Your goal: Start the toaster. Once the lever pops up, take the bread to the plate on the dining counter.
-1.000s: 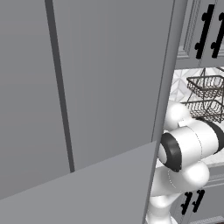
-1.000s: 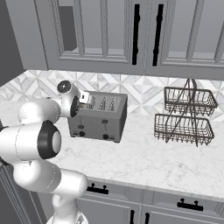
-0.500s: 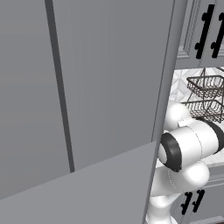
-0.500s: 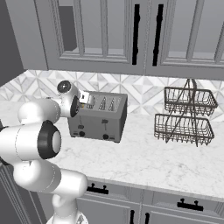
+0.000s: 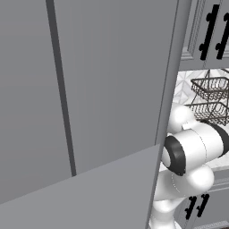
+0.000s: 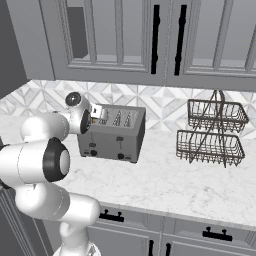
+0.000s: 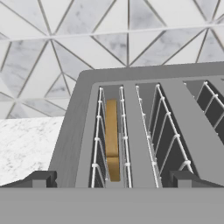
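- Hand view looks straight down into the toaster (image 7: 144,131) from just above its near end, which suggests the hand (image 7: 112,179) has been brought there to deal with the slots or the start control.
- One slice of bread (image 7: 112,140) stands on edge, sunk deep in the leftmost slot between its wire guides; it sits low because that is where a slice rides during toasting.
- Three slots can be counted across the toaster's top in the hand view; the other two look empty.
- Two dark fingertips (image 7: 41,178) rise at the bottom, set wide apart on either side of the slots, so the hand is spread and grasping nothing.
- Right base view shows the hand (image 6: 98,113) at the toaster's (image 6: 116,134) left top end, the arm reaching in from the left.
- One toaster stands on the marble tabletop (image 6: 165,182) against the tiled wall, with one two-tier wire basket (image 6: 212,131) well apart to its right.
- Dark knobs show along the toaster's front; I cannot tell which part is the lever.
- Left base view is mostly blocked by a tall grey cabinet side (image 5: 89,103).
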